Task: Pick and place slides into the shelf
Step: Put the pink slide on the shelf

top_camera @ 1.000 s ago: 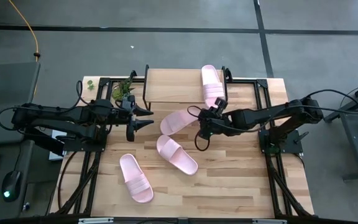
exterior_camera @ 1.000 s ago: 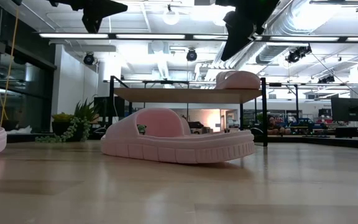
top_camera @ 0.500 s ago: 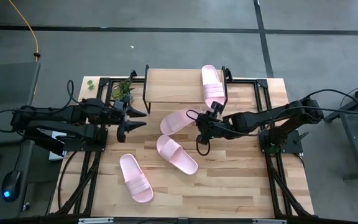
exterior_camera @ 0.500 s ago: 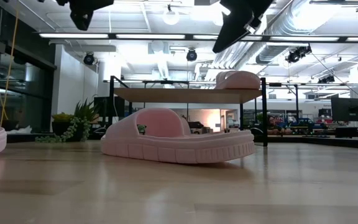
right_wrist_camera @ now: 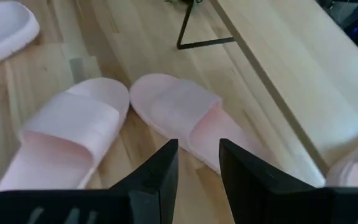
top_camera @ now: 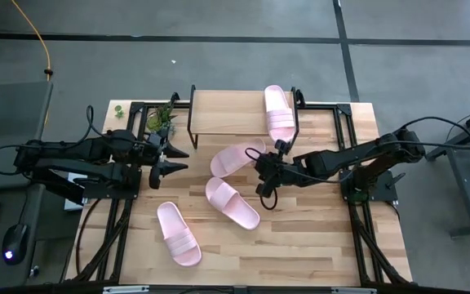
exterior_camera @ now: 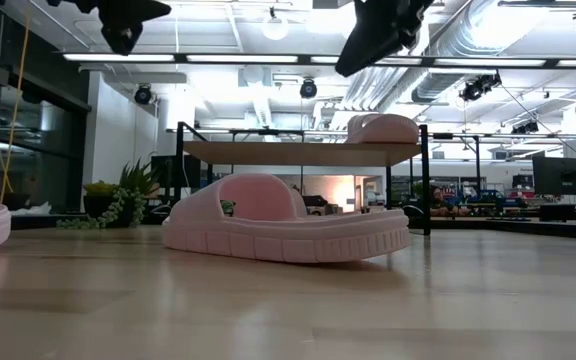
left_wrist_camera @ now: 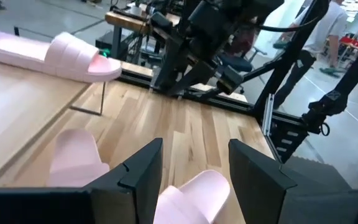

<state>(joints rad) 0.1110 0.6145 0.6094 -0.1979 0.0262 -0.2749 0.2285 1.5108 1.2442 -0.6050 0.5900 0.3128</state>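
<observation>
A: Slide positions?
B: One slide on the shelf; three slides on the counter.
A: Claws?
B: Right claw released, empty, above the middle slide. Left claw released, empty, beside the shelf.

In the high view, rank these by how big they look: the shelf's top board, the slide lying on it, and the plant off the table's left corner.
Largest to smallest in the high view:
1. the shelf top board
2. the slide on the shelf, clearly smaller than the board
3. the plant, which looks smallest; it is partly hidden by the frame, so this one is less sure
</observation>
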